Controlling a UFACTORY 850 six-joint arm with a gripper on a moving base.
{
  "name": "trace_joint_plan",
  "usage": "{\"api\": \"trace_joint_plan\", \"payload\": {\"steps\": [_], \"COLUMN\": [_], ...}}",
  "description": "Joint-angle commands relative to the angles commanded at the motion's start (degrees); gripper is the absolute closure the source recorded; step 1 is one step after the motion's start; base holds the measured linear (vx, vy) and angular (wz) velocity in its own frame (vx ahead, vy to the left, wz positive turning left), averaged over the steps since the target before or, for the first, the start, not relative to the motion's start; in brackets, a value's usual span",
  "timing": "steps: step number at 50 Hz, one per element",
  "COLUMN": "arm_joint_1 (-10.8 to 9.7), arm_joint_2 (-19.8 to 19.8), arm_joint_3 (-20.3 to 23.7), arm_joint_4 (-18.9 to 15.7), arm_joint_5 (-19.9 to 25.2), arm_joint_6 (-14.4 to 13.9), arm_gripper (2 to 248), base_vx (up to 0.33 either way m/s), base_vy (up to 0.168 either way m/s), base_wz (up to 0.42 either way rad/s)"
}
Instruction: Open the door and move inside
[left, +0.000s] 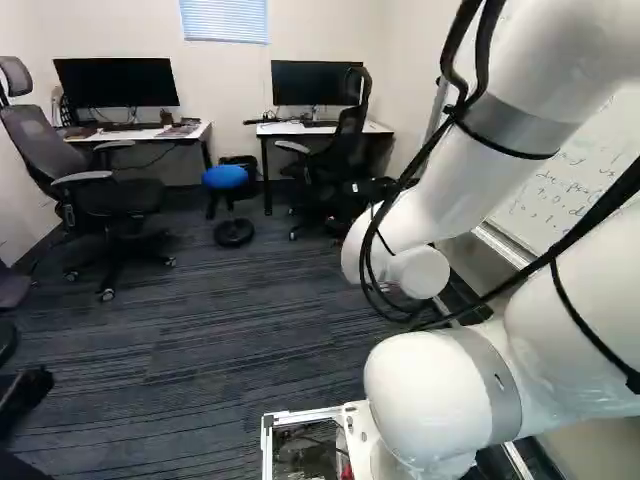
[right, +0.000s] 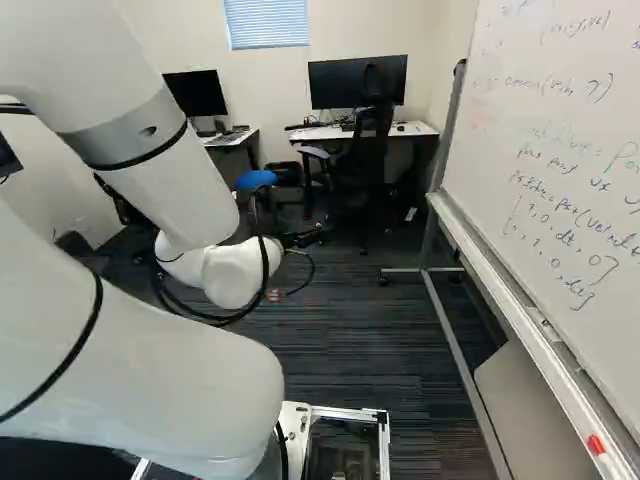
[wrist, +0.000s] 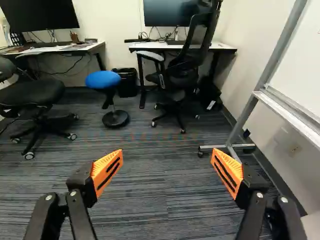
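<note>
Office with striped carpet (wrist: 150, 175), desks and whiteboard (right: 560, 150)

Window: one, its closed blind (left: 225, 20) hanging on the far wall. Desks: two; the left desk (wrist: 92, 47) and right desk (wrist: 225, 47) are standing along that wall, each bearing a black monitor, left (wrist: 40, 15) and right (wrist: 172, 12). Stool: one, blue-seated (wrist: 102, 79), standing between the desks, with a black waste bin (wrist: 127, 82) just beside it. Chairs: a grey-backed office chair (left: 110, 195) is standing near the left desk; a black mesh office chair (wrist: 187, 75) is standing before the right one. Whiteboard: on a wheeled metal frame, bearing handwriting, standing at the right of the right base view. Arm: one, white (left: 440, 190), reaching forward above the carpet. Gripper: one, black (right: 303, 239); I am holding my two orange-padded fingers wide apart, both pointing ahead. Door: I cannot tell where it is standing.
</note>
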Motion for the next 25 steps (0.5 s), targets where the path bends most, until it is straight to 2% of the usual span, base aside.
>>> {"api": "trace_joint_plan", "payload": {"steps": [25], "arm_joint_1": [0.0], "arm_joint_2": [0.0], "arm_joint_3": [0.0], "arm_joint_4": [0.0], "arm_joint_5": [0.0], "arm_joint_6": [0.0], "arm_gripper": [3], "base_vx": [0.205], "base_vy": [0.005], "base_wz": [-0.011]}}
